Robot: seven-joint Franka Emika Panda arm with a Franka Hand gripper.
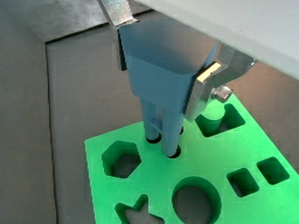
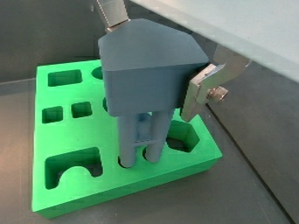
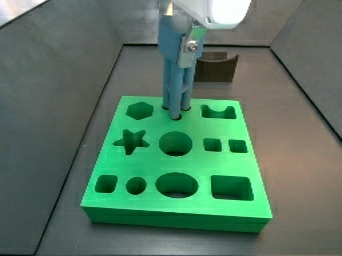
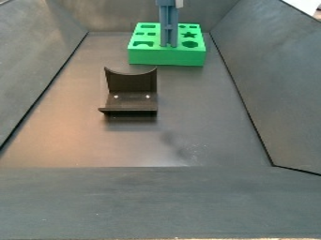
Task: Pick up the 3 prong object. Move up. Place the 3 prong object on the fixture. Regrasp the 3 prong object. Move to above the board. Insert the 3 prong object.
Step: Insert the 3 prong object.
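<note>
Silver-fingered gripper (image 2: 152, 70) pinches grey-blue three-pronged block (image 2: 142, 96), prongs entering small holes in bright green cut-out board (image 3: 120, 195); dark notched fixture (image 4: 128, 91) empty; release remains.

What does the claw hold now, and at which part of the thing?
The claw holds the 3 prong object by its wide upper body, one finger on each side; its prongs point down into the board.

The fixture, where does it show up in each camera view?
Wrist views: not in either.
Side view: the fixture stands beyond the board, behind the tool.
Side view: it lies at centre-left, nearer than the board.
Shared landmark: the green board, with the 3 prong object upright on it.
</note>
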